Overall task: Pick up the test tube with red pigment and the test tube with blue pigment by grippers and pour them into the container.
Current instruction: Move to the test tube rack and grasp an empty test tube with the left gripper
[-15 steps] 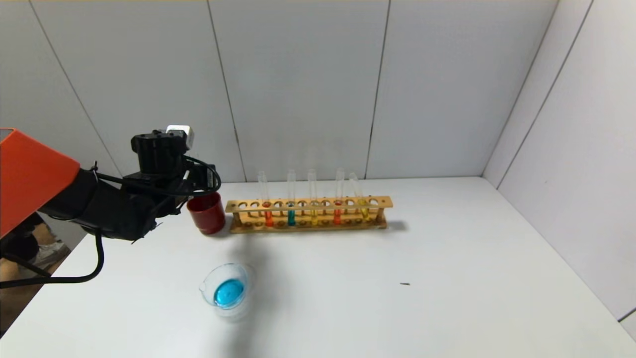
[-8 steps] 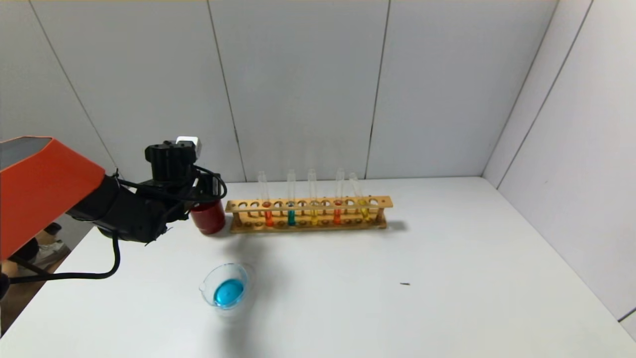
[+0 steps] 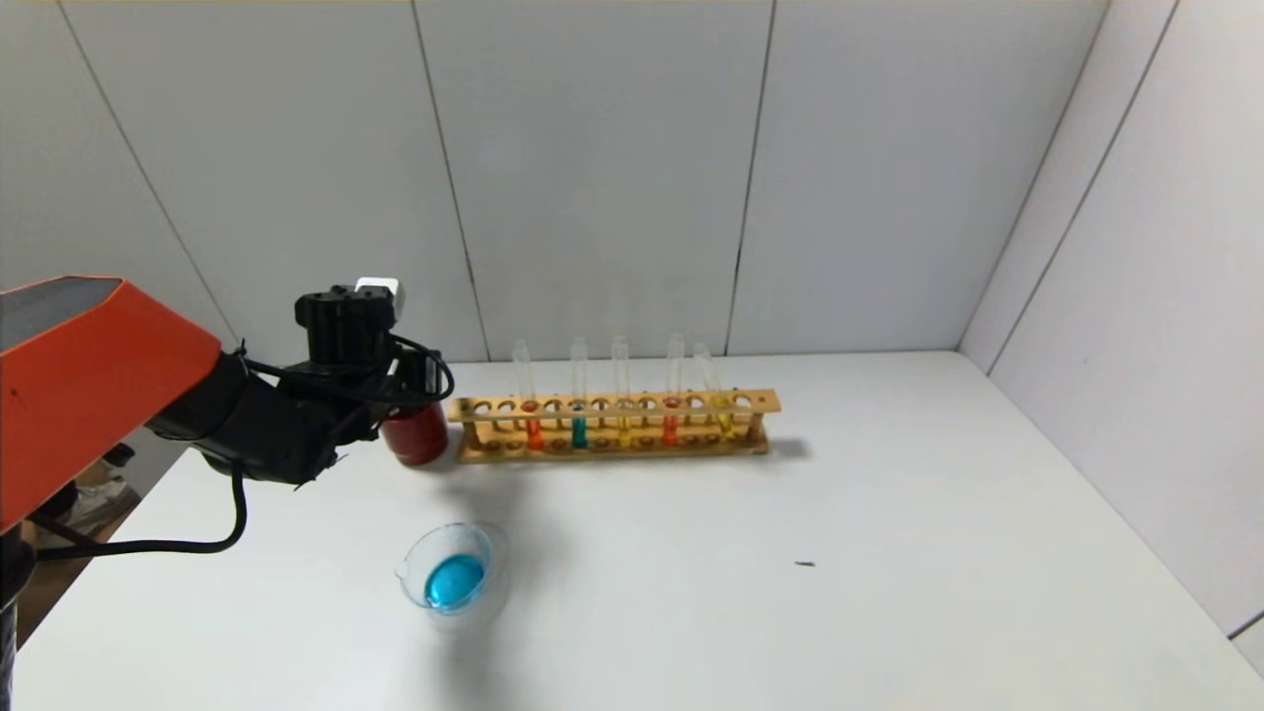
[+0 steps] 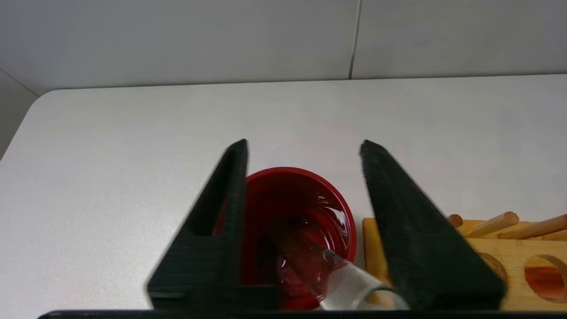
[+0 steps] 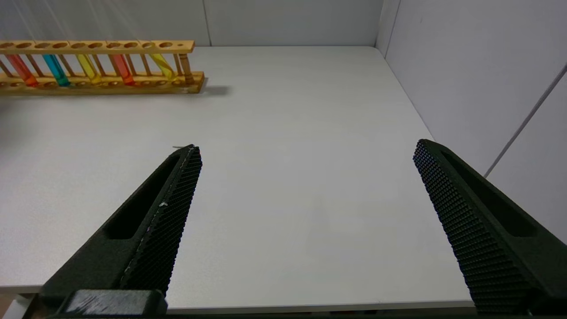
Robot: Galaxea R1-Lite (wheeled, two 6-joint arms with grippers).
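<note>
My left gripper is open and hangs just above the dark red cup, one finger on each side of it; in the head view it covers the cup's top. A clear tube with no liquid in it leans inside the cup, free of both fingers. The glass container holds blue liquid near the table's front left. Two tubes with orange-red liquid stand in the wooden rack. A tube with bright blue liquid shows in the rack. My right gripper is open and empty.
The rack also holds the blue tube and two yellow tubes, one of them tilted. The rack stands right next to the cup. White walls close the back and right side. A small dark speck lies on the table.
My left arm has moved forward and down toward the red cup; the gripper now covers the cup's top. The container and rack have not moved.
</note>
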